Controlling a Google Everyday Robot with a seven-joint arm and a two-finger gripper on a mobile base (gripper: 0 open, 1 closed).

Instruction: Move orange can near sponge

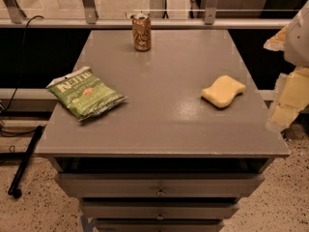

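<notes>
Because the table [159, 129] ends in a bare front edge at the bottom of the frame, above the drawers [159, 191], anything knocked forward has nothing to stop it. Farther in, the bag [87, 93] lies flat at the left and the sponge [223, 91] at the right, well apart, with open tabletop between them. The gripper [288, 99] hangs at the right edge of the frame, beyond the table's side and just right of the sponge; it is open. The can [141, 32] stands upright at the top centre, close to the table's far edge and well apart from the sponge. As I judge the risks: reaching across from the right, the arm could sweep the light sponge out of place. A glancing touch could tip the narrow can or push it off the far edge. Set down too close, it could land on the soft sponge and topple.
</notes>
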